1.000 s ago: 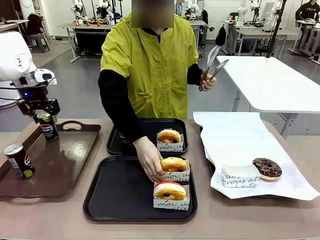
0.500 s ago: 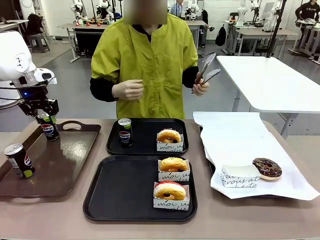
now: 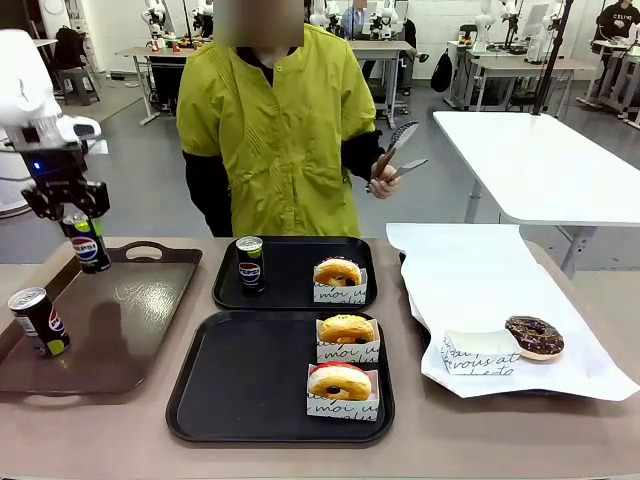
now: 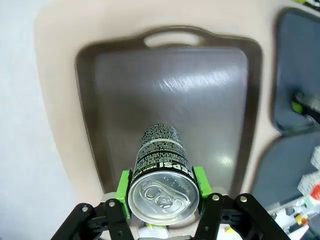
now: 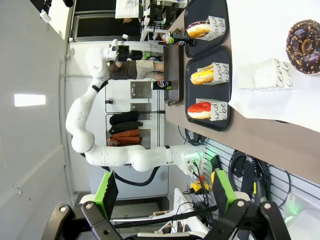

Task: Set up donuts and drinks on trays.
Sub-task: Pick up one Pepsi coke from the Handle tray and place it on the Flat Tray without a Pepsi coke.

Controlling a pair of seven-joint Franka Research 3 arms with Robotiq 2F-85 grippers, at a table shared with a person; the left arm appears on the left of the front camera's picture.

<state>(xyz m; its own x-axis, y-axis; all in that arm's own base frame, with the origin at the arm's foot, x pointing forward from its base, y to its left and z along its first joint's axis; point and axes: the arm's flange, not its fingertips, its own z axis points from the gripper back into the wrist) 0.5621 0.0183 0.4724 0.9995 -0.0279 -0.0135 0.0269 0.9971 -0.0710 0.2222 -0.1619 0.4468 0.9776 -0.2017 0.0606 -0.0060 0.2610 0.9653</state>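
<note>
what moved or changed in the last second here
The left gripper, shut on a Pepsi can, raised it off the brown tray. The person drew a hand back from the near black tray and lowered the tongs. The second can on the brown tray, the third can on the far black tray, the three boxed donuts and the chocolate donut stayed put.

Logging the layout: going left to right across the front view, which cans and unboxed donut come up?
Loose can on the brown tray → held can in the left gripper → third can on the far black tray → chocolate donut.
</note>
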